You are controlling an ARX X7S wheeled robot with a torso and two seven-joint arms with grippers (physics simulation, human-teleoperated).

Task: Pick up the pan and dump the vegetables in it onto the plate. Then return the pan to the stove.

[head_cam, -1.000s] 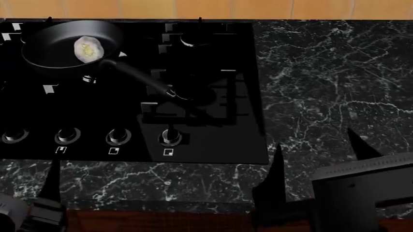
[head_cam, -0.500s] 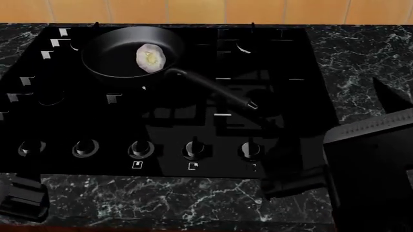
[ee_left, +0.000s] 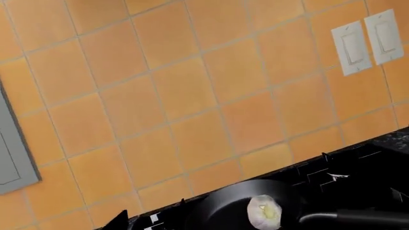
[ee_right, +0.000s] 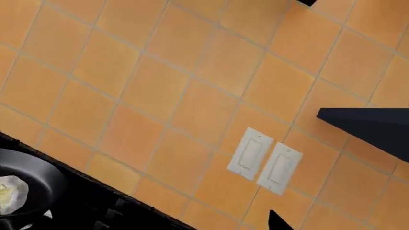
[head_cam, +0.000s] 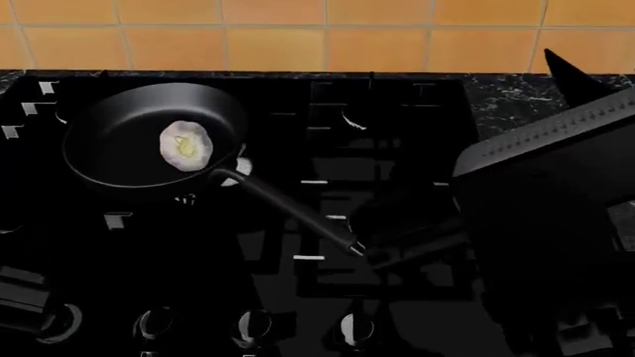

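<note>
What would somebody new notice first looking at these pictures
The pale garlic bulb stands out most, lying inside the black pan at the stove's back left, with the long handle angling toward the front right. The orange tiled wall behind the cooktop is the brightest area, carrying two white switch plates in the right wrist view. A big dark arm fills the head view's right side.

The black pan (head_cam: 139,145) sits on the stove (head_cam: 387,134), holding 1 garlic bulb (head_cam: 186,146).
</note>
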